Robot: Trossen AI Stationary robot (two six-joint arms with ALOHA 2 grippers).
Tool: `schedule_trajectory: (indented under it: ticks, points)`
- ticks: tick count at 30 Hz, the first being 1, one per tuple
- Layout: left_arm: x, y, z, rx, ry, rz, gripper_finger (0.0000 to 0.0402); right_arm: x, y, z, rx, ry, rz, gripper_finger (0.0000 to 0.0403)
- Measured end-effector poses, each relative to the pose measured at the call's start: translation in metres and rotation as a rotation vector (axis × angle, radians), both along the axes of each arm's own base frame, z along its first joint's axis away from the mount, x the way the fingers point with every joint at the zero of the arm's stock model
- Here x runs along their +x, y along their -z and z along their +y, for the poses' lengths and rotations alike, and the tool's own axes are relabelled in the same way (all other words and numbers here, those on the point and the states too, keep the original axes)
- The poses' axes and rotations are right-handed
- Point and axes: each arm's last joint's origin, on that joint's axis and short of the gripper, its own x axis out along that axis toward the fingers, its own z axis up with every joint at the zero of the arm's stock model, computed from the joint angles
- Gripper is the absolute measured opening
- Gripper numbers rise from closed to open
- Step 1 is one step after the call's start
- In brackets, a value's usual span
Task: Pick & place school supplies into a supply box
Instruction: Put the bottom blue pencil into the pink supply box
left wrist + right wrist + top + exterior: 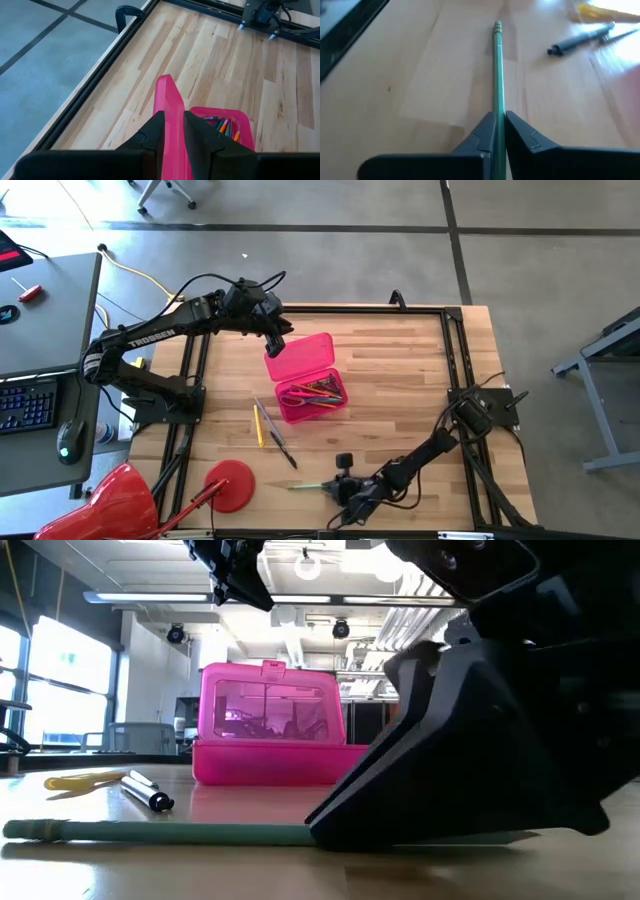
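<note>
The supply box [312, 385] is bright pink and stands mid-table with its lid [270, 705] raised upright. Several coloured pencils lie inside it [318, 392]. My left gripper [277, 348] hovers over the lid's far-left corner, fingers slightly apart. The lid's edge [169, 100] shows in the gap, and in the low view the gripper [248, 600] hangs clear above the lid's top. My right gripper [345, 485], near the near edge, is shut on a green pencil [180, 832]. A yellow pencil [259, 425] and a dark pen [282, 448] lie flat on the table. My right gripper [500, 117] pinches the green pencil between its two fingers, on the shaft [499, 102] away from the eraser end [497, 23]. The fingers slant down from the table's right and lie along the pencil. The pencil rests flat on the table and points toward the left.
A red round disc with a stick handle [228, 480] lies near the near-left corner, beside a red object [115, 500] off the table edge. A black frame rail [455, 370] runs round the tabletop. Bare wood lies right of the box [410, 370].
</note>
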Motion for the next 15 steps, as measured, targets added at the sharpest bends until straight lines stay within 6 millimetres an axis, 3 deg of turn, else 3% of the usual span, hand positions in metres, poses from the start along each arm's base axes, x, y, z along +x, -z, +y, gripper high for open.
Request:
schedule_trajectory:
  ticks: [3,6,12,15]
  points:
    - [0.000,0.000,0.000,0.001,0.001,0.000,0.0101,0.004,-0.021,-0.008,-0.096,-0.084,0.019,0.0013]
    - [0.000,0.000,0.000,0.001,0.001,0.001,0.0101,0.005,-0.042,-0.031,-0.217,-0.127,0.108,0.0004]
    - [0.000,0.000,0.000,0.017,0.014,0.010,0.0101,0.002,-0.105,-0.071,-0.471,-0.043,0.117,0.0005]
    - [0.000,0.000,0.000,0.021,0.017,0.010,0.0101,-0.001,-0.121,-0.094,-0.526,-0.018,0.172,0.0003]
